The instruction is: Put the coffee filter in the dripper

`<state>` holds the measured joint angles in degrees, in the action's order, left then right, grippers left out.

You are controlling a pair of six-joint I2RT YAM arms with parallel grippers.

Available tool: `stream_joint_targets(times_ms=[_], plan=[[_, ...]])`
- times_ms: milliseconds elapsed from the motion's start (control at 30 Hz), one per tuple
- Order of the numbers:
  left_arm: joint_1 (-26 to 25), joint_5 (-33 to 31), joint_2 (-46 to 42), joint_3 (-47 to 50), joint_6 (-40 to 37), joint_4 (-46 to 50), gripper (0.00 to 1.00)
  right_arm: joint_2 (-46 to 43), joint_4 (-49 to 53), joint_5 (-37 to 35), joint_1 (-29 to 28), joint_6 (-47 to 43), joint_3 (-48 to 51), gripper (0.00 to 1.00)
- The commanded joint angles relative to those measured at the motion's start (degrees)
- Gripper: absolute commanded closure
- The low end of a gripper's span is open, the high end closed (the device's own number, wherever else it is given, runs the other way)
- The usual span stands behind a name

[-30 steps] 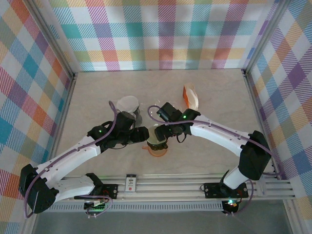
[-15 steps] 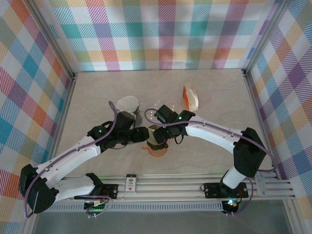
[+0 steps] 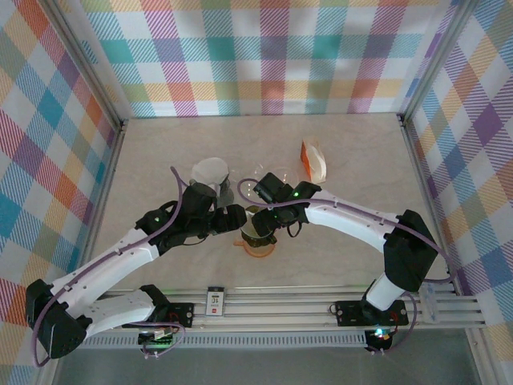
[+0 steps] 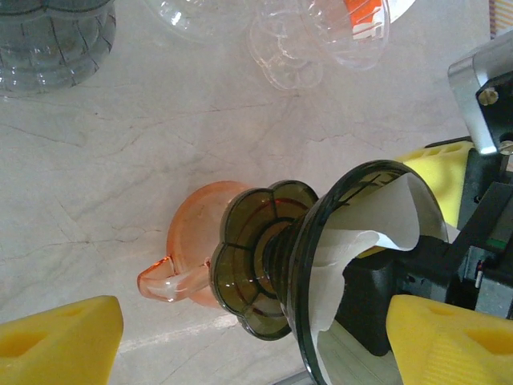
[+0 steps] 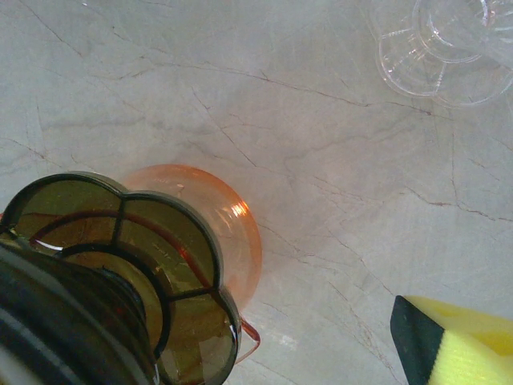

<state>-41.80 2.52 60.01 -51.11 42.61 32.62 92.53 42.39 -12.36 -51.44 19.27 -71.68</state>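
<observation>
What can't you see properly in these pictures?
Top view: the dripper is tiny and half covered by the right arm.
Left wrist view: the filter is cut off at the bottom edge.
Right wrist view: the orange cup sits mostly behind the dripper's base.

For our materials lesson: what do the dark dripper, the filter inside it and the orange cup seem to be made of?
Dark dripper: smoky translucent plastic or glass, glossy; the cup shows through it. Filter: matte white paper, softly creased. Orange cup: translucent glossy plastic, probably; bright highlights on its wall.
</observation>
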Motion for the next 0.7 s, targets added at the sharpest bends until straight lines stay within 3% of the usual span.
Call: stream_joint_targets(times_ms=[0, 100, 400, 667], plan=[[0.58, -0.16, 1.11, 0.32, 0.3, 0.66, 0.2, 0.56, 0.57, -0.83, -0.07, 0.81, 1.2, 0.12], [0.6, -0.6, 1.56, 0.16, 0.28, 1.74, 0.27, -0.27, 0.77, -0.87, -0.07, 1.01, 0.93, 0.13], [0.6, -0.94, 0.96, -0.05, 0.79, 2.53, 0.28, -4.76, 1.43, -0.65, -0.06, 1.31, -0.9, 0.11], [0.63, -1.29, 0.63, -0.06, 0.9, 3.06, 0.27, -3.16, 0.8, 1.03, -0.33, 1.02, -0.66, 0.11]])
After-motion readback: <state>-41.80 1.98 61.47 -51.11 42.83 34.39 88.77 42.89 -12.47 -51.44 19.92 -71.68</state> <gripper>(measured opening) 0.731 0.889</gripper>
